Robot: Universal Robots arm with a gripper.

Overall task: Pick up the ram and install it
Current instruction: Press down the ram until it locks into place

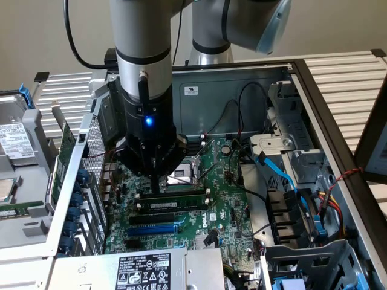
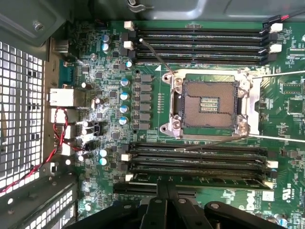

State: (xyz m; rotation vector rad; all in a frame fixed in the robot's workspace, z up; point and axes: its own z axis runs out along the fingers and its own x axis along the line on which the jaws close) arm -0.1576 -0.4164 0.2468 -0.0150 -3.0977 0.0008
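An open computer case lies on its side on a slatted table, with a plain wall behind it. A green motherboard covers the floor of the case.

The ram is a long, thin, dark green stick with a small pale label near its middle. In the exterior view it lies flat along a black slot on the board, close under the gripper. In the wrist view the ram is a thin green strip sitting in the row of black slots nearest the gripper.

The gripper's two dark fingers are pressed together and closed. Their tips come down on the end of the ram at about 9 o'clock from its label in the exterior view. I cannot tell if the ram is pushed all the way in.

A blue slot lies just past the ram, toward 6 o'clock. The silver chip socket sits at about 12 o'clock from the ram.

The exterior view shows the grey robot arm, a blue light on it, blue cables at 3 o'clock, and a silver box with a label at 6 o'clock.

The wrist view shows the square socket up close, another row of black slots beyond it, white end clips and a red wire.
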